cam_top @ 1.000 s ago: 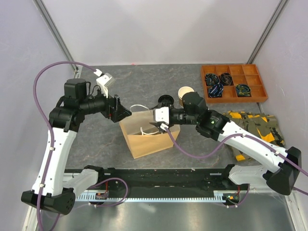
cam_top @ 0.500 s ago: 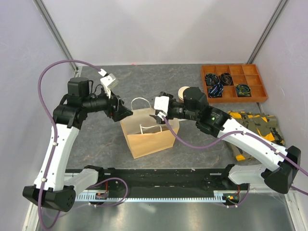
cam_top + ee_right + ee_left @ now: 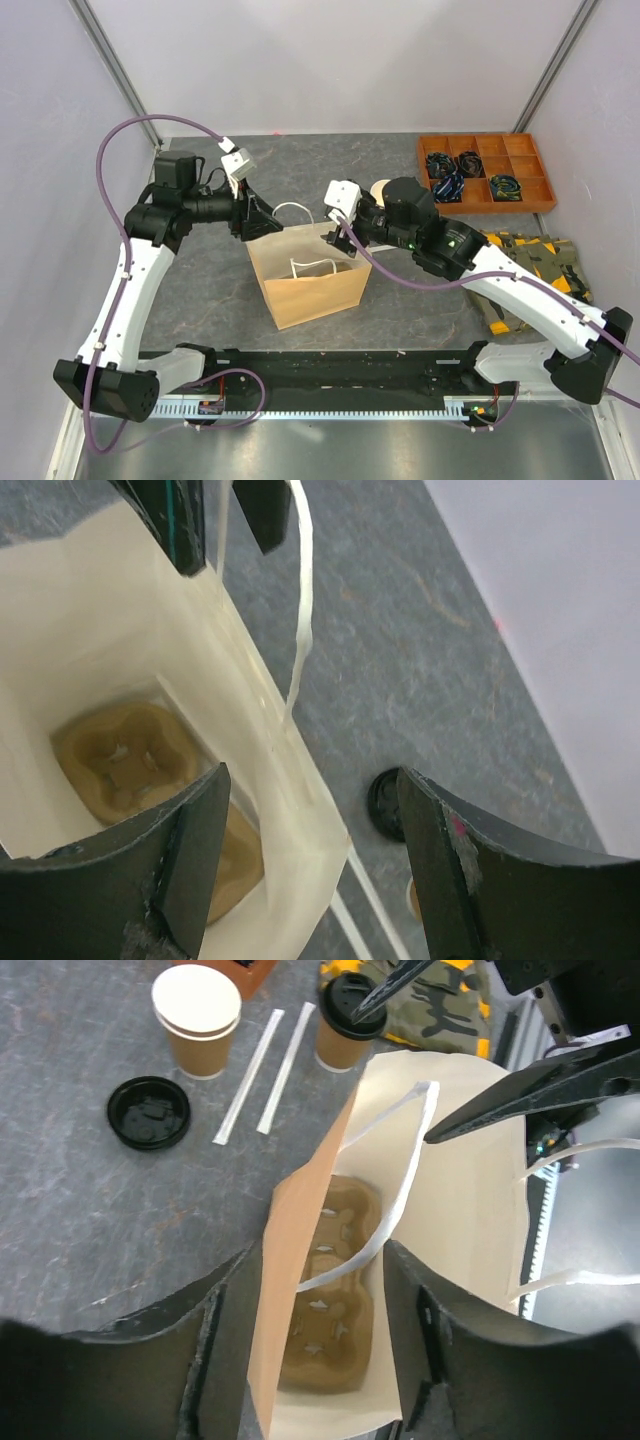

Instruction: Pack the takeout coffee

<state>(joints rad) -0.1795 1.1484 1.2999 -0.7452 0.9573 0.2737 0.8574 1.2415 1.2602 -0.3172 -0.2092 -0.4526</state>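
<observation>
As both straddle bag [image 3: 310, 288] | left end effector [image 3: 315, 1285], right end effector [image 3: 310, 790] (open)

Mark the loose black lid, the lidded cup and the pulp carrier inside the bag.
loose black lid [image 3: 148, 1112], left wrist view, centre of its top face.
lidded cup [image 3: 338, 1052], left wrist view, tan side wall under the lid.
pulp carrier [image 3: 325, 1350], left wrist view, floor of its near well.
</observation>
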